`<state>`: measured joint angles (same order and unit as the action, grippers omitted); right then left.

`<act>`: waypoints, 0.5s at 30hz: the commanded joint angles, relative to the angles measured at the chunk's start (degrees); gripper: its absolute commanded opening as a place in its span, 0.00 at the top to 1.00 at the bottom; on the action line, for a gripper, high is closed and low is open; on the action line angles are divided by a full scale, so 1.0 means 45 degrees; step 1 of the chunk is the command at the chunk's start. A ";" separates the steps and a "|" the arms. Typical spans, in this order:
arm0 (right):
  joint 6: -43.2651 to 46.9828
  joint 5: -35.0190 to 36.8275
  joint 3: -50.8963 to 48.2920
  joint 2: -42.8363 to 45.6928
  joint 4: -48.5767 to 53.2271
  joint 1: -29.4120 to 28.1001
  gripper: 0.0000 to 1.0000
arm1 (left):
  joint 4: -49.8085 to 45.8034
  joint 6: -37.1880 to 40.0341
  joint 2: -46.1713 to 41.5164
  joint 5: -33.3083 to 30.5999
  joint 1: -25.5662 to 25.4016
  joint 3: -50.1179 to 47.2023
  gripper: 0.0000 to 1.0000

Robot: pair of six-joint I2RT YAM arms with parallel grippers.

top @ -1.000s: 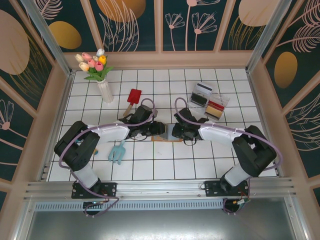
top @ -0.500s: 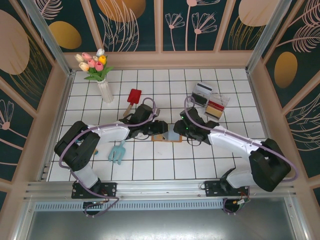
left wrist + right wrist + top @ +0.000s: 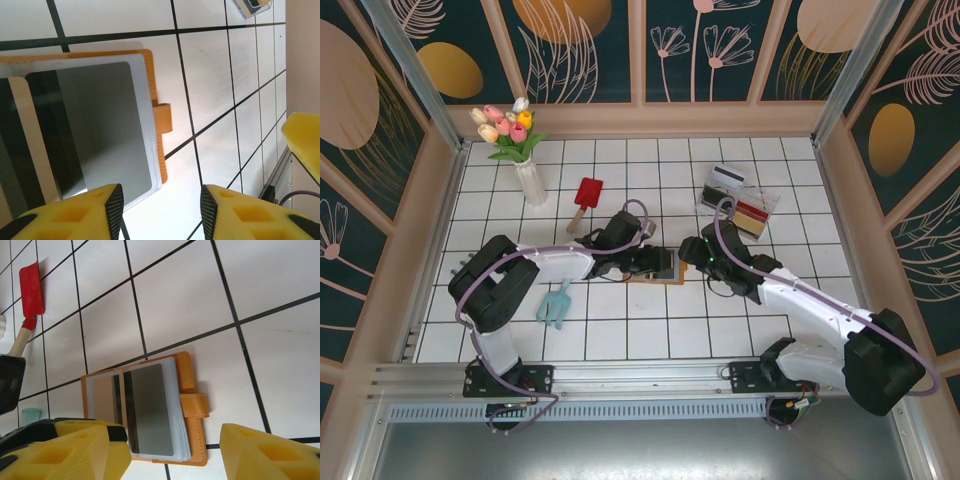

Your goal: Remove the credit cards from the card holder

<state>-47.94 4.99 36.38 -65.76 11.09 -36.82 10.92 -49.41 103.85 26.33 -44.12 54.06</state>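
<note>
The orange-brown card holder [image 3: 663, 277] lies open on the white tiles between both grippers. A grey credit card [image 3: 150, 410] with a black stripe sits on top of its clear sleeves, and a beige card shows beside it. In the left wrist view the same grey card [image 3: 105, 125] lies inside the holder [image 3: 162, 117]. My left gripper [image 3: 161, 202] is open, low over the holder's edge, one finger above the sleeve. My right gripper [image 3: 172, 455] is open and wide, hovering over the holder [image 3: 195, 405] with nothing between its fingers.
A clear plastic tray [image 3: 740, 200] with other cards stands at the back right. A red spatula [image 3: 586, 195], a white vase of tulips [image 3: 530, 180] and a teal object [image 3: 556, 305] lie to the left.
My left gripper has slid right, over the holder. My right gripper has drawn back to the right and its arm has stretched out. The holder now lies open.
</note>
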 commanded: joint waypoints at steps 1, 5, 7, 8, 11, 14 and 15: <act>-0.0153 0.0248 -0.0193 0.0335 -0.0404 0.0181 0.38 | -0.0286 0.0028 -0.0360 -0.0719 0.0055 0.0296 0.50; -0.0054 -0.0269 -0.0233 0.0237 -0.0658 0.0174 0.38 | -0.0236 -0.0232 -0.1171 -0.1354 0.0442 -0.0033 0.48; -0.0049 -0.0653 -0.0215 0.0100 -0.0840 0.0165 0.39 | 0.0073 -0.0586 -0.1558 -0.1307 0.0605 -0.0385 0.50; -0.0058 -0.0797 -0.0185 0.0003 -0.0938 0.0162 0.39 | 0.0284 -0.0760 -0.1628 -0.1253 0.0651 -0.0562 0.51; -0.0013 -0.1375 -0.0041 -0.0549 -0.1401 0.0161 0.44 | 0.0776 -0.1250 -0.1505 -0.0928 0.0695 -0.0909 0.57; -0.0182 -0.2079 0.0205 -0.1561 -0.1972 0.0156 0.54 | 0.1106 -0.1794 -0.1072 -0.0775 0.0676 -0.0959 0.65; -0.0273 -0.2251 0.0262 -0.1868 -0.2094 0.0140 0.60 | 0.1158 -0.1987 -0.0873 -0.0807 0.0683 -0.0941 0.66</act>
<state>-48.60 -1.17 36.10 -70.96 5.23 -36.40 13.56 -54.89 97.65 22.11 -40.97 50.43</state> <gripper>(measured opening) 0.427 0.349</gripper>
